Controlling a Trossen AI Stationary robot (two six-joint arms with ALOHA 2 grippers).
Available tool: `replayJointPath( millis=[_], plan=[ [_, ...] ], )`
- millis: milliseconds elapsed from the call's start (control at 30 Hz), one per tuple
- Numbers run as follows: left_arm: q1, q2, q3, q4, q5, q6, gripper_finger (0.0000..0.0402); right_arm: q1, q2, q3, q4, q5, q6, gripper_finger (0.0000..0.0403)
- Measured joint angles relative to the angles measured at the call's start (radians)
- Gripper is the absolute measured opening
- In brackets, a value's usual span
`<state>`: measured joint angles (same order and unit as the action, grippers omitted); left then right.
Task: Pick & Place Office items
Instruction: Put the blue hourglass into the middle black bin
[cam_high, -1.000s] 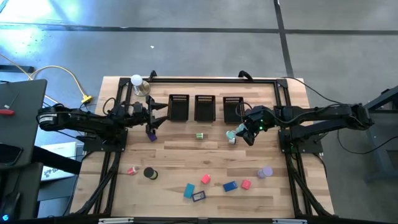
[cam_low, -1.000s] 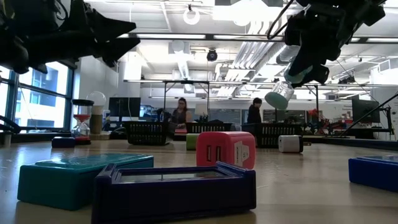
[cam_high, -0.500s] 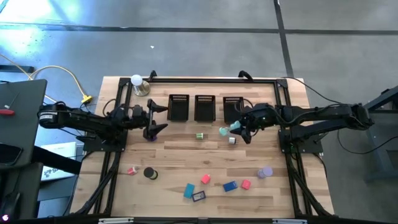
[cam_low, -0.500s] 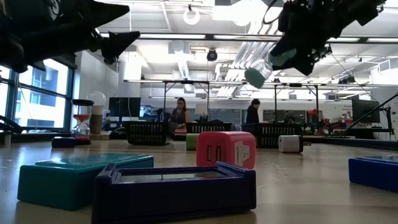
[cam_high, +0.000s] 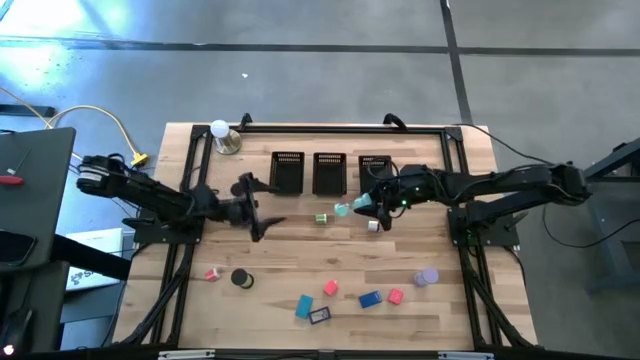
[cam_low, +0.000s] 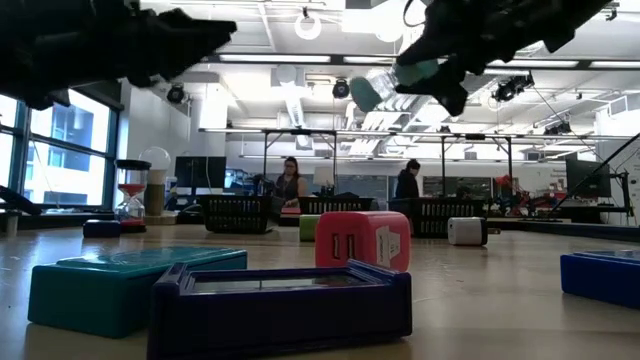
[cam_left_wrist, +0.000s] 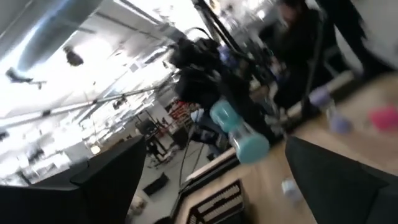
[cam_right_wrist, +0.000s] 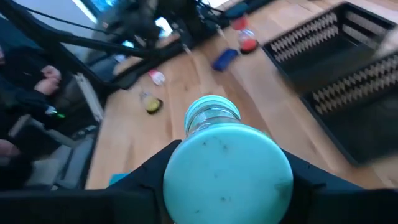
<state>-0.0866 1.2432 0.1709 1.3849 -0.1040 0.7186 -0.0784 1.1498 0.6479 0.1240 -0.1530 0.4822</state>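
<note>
Right gripper (cam_high: 372, 204) clamps teal-capped bottle (cam_high: 349, 208) by its teal end, carried above table just before mesh bins (cam_high: 329, 172). Bottle probably light, rigid, smooth plastic; clear neck slippery, so wide cap is safer hold. Left gripper (cam_high: 262, 208) spread wide, empty.

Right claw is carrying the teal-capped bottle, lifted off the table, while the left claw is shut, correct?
Not quite. The left claw is open and empty, as the high view shows. The right claw does hold the teal-capped bottle lifted off the table.
</note>
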Motion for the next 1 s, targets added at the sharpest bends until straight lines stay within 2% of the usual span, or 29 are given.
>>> replayJointPath(
  millis=[200, 333, 467, 733, 1000],
  plan=[
    [-0.024, 0.158, 0.073, 0.048, -0.003, 0.198, 0.0375, 0.0, 0.06, 0.0, 0.162, -0.011, -0.001, 0.0175],
    [-0.024, 0.242, 0.132, 0.107, -0.008, 0.251, 0.0375, 0.0, 0.085, 0.0, 0.277, -0.009, 0.008, 0.0175],
    [-0.024, 0.298, 0.207, 0.145, -0.082, 0.327, 0.0375, 0.0, 0.086, 0.0, 0.349, -0.005, 0.016, 0.0187],
    [-0.014, 0.398, 0.337, 0.143, -0.098, 0.366, 0.0375, 0.0, 0.085, 0.0, 0.401, 0.005, 0.006, 0.0173],
    [-0.014, 0.433, 0.352, 0.141, -0.11, 0.366, 0.0375, 0.0, 0.086, 0.0, 0.397, 0.031, 0.006, 0.0175]
  ],
)
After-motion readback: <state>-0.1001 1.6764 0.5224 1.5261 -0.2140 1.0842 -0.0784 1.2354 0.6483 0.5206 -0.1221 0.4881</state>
